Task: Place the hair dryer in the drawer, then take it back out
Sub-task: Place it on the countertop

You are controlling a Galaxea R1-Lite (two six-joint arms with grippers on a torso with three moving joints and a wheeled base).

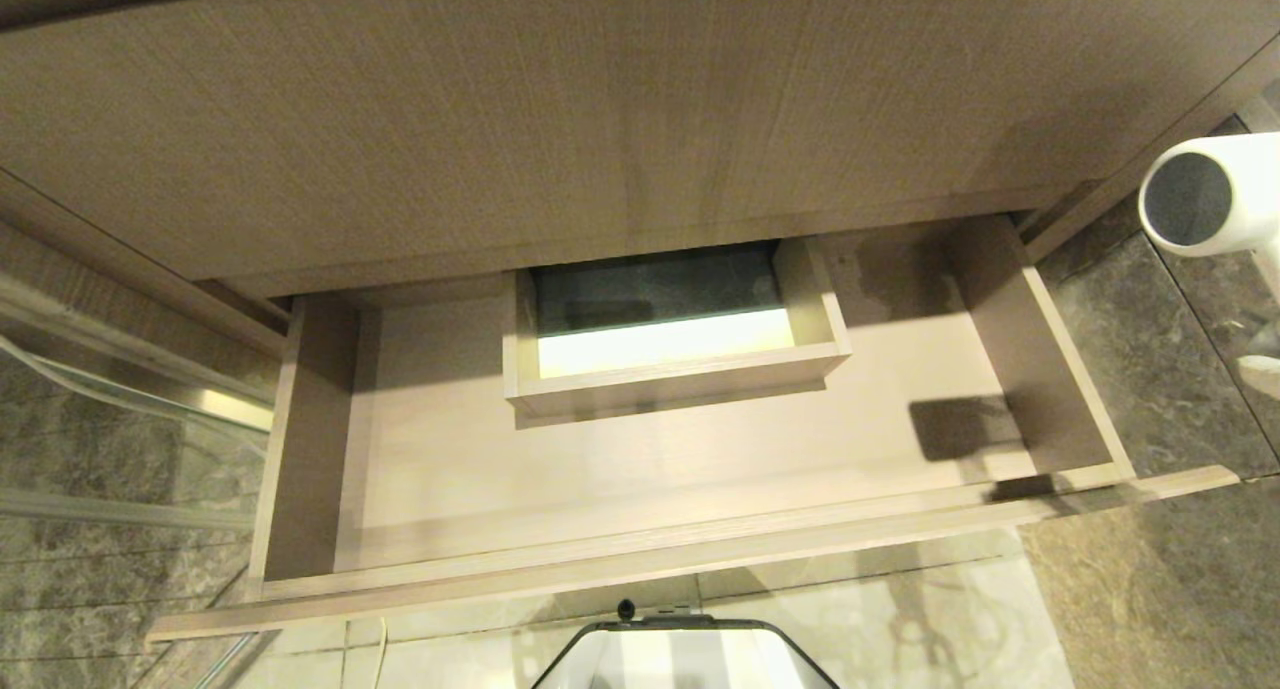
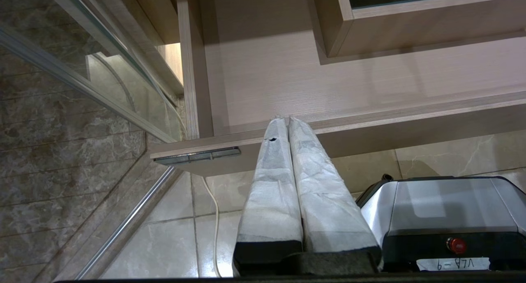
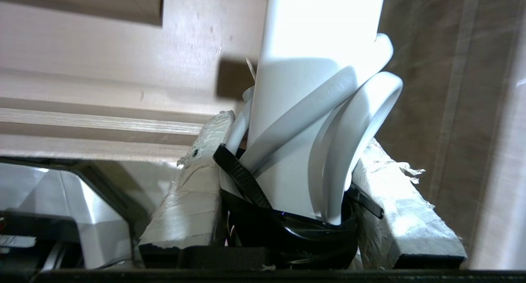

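The drawer (image 1: 650,469) stands pulled open, its wood-grain floor bare, with a boxed cut-out (image 1: 680,374) at the middle of its back. The white hair dryer (image 1: 1215,194) hangs in the air beyond the drawer's right side, its dark grey round end facing me. My right gripper (image 3: 298,129) is shut on the dryer's white handle (image 3: 320,36), with the looped cord (image 3: 357,123) and black tie (image 3: 240,176) between the taped fingers. My left gripper (image 2: 285,118) is shut and empty, parked low before the drawer's front edge (image 2: 370,123) near its left end.
A taller wood panel (image 1: 600,119) overhangs the back of the drawer. A glass panel with a metal rail (image 1: 120,399) stands on the left. My base's top (image 1: 680,659) sits just before the drawer front. A thin white cable (image 2: 213,217) lies on the tiled floor.
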